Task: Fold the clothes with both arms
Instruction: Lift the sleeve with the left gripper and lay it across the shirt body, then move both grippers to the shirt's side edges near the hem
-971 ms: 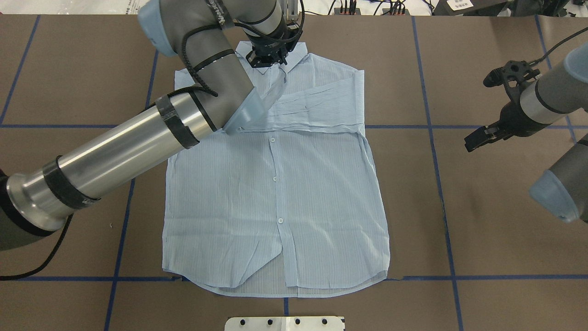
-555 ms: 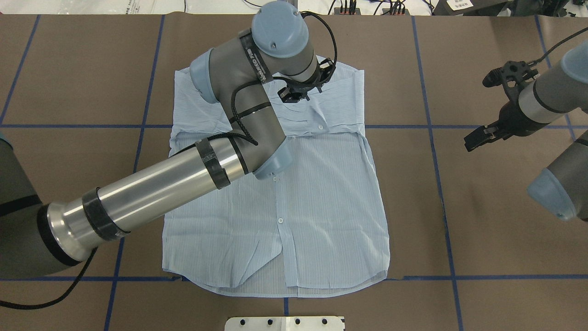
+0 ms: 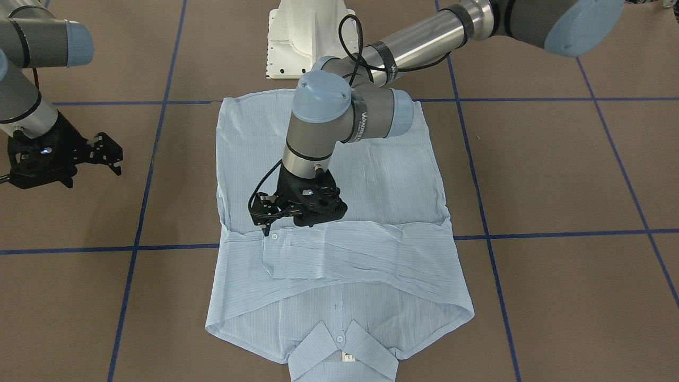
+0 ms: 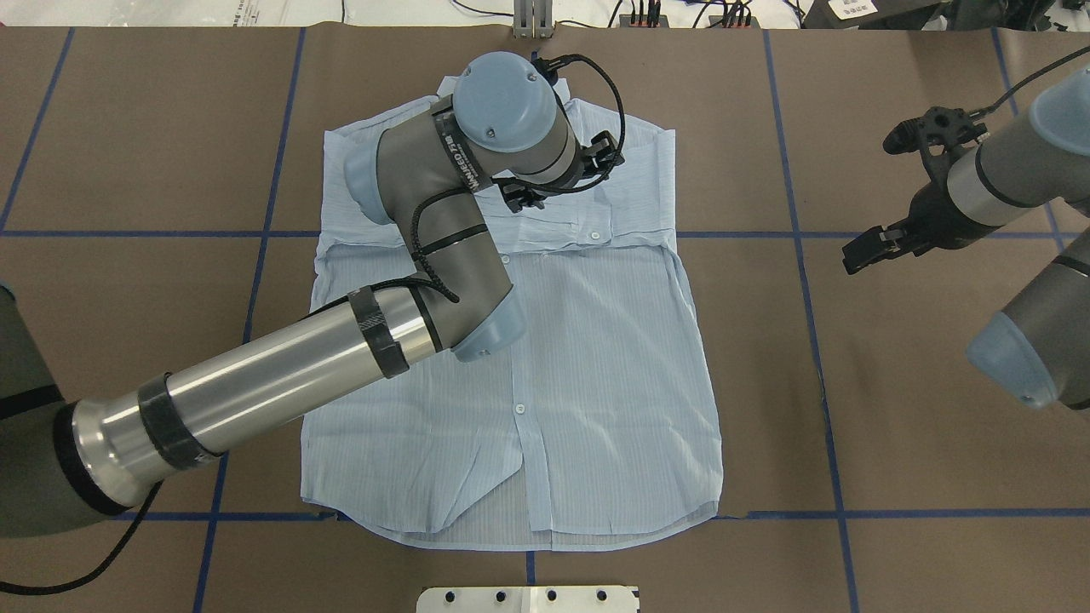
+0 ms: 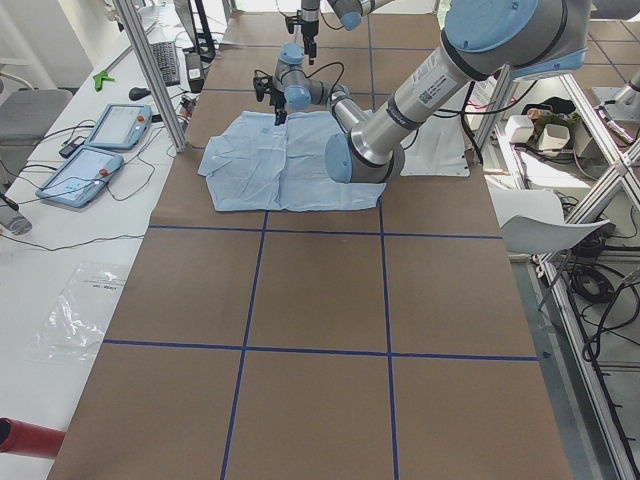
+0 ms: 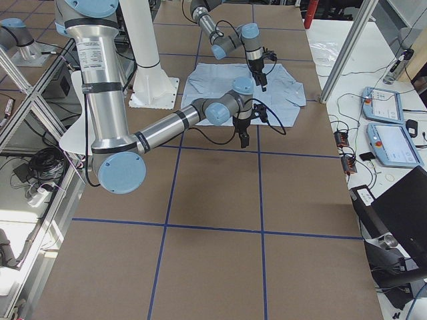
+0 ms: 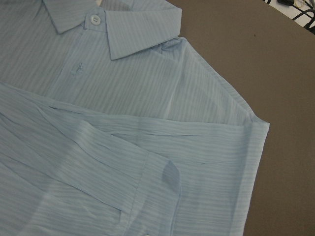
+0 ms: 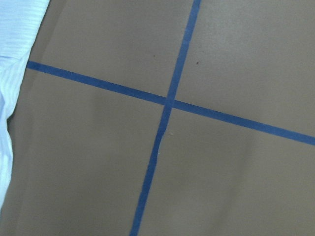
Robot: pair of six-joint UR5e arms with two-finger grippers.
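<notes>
L arm over shirt; R arm aside.

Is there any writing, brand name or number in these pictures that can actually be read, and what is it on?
No text here can be read with certainty.
White lettering on the black band of the left arm: blurred, not legible.
Neck label in the shirt: too small to read.
</notes>
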